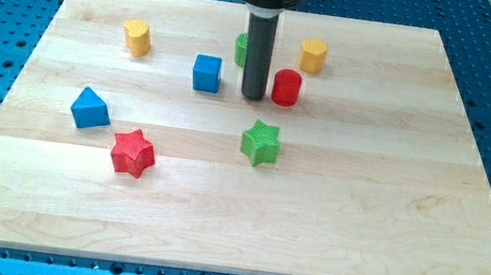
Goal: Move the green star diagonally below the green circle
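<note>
The green star (261, 143) lies near the middle of the wooden board (389, 204). The green circle (240, 49) stands near the view's top, mostly hidden behind the dark rod. My tip (252, 96) rests on the board just below the green circle, between the blue cube (206, 73) and the red cylinder (286, 87). The tip is above the green star in the view, with a gap between them.
A yellow block (137, 38) sits at the top left and a yellow hexagon-like block (312, 55) right of the rod. A blue triangular block (90, 108) and a red star (133, 152) lie at the left.
</note>
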Available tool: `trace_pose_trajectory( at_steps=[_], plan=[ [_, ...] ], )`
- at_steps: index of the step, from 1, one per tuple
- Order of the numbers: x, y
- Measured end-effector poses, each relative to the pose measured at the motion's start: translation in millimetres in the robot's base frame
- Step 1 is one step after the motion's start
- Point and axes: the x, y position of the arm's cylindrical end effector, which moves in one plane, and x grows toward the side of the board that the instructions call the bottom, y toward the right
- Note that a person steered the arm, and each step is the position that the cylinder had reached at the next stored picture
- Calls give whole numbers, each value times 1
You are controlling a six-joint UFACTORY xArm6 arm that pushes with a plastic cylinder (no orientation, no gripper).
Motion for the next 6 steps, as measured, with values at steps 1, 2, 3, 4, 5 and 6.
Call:
trace_pose_trajectory(
  at_steps=[1,2,3,4,5,6],
  plan=[
    [-1,-4],
    [-5,18],
    [-5,22],
    [4,8],
    [56,-4],
    [90,-4]
  ],
)
